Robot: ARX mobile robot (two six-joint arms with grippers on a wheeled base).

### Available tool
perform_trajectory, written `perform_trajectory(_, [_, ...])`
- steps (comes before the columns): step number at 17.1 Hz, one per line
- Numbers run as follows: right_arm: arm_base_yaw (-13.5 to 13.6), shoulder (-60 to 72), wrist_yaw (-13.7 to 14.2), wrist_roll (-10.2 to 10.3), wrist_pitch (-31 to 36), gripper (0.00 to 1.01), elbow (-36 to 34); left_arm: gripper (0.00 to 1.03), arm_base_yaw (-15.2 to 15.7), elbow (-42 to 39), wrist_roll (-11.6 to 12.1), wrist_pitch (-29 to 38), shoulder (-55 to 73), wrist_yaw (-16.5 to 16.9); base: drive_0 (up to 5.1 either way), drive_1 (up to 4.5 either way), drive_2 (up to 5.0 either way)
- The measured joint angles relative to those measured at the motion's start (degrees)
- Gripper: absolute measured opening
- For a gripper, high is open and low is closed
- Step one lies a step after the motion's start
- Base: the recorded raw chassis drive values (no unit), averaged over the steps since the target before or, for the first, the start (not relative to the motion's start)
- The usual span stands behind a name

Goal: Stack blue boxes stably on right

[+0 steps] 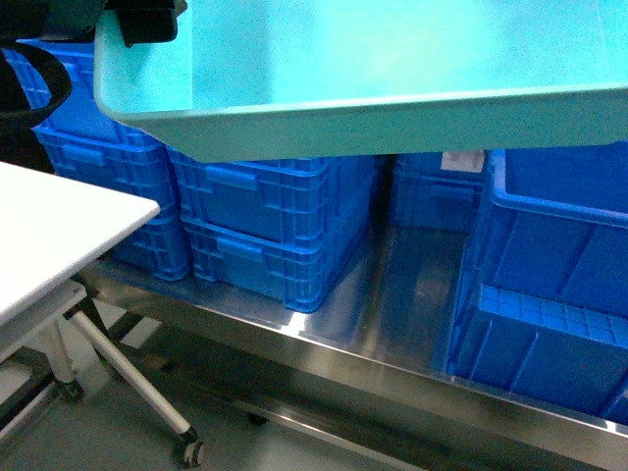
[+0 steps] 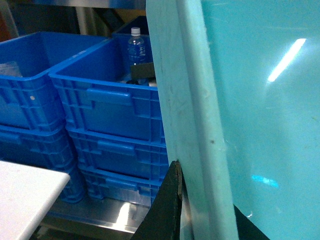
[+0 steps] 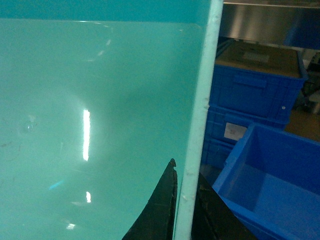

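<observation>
Pale turquoise tub [image 1: 373, 69] raised in the air, open side facing the robot, smooth walls, rolled rim, empty inside. Below to the right, open royal-blue ribbed crate [image 1: 549, 285] sits upright on the metal shelf.

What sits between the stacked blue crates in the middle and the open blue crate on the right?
In the head view, a bare strip of steel shelf; more stacked crates behind it.

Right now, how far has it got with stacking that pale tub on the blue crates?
Done: the tub is lifted, held high above the shelf. In hand: both grippers clamp its rim, the left gripper on one side, the right gripper on the other. Left: carrying it right and lowering it onto the open crate, which sits lower on the right. Nothing is stacked there yet.
</observation>
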Motion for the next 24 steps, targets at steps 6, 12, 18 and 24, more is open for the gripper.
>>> perform_trajectory(6, [0.26, 0.00, 0.13, 0.07, -0.11, 0.07, 0.00, 0.06, 0.02, 0.00, 0.09, -0.15, 0.00, -0.02, -1.5, -1.51, -1.5])
perform_trajectory(12, [0.33, 0.00, 0.09, 0.07, -0.07, 0.07, 0.02, 0.06, 0.37, 0.00, 0.04, -0.04, 0.00, 0.11, -1.6, -1.64, -1.6])
perform_trajectory(18, [-0.04, 0.00, 0.00, 0.09, -0.42, 0.07, -0.11, 0.06, -0.04, -0.04, 0.04, -0.35, 0.00, 0.00, -1.4, -0.72, -2.1])
perform_trajectory(24, [0.02, 0.00, -0.02, 0.09, -0.15, 0.07, -0.11, 0.06, 0.00, -0.04, 0.15, -0.17, -0.15, -0.02, -1.4, 2.74, -5.6])
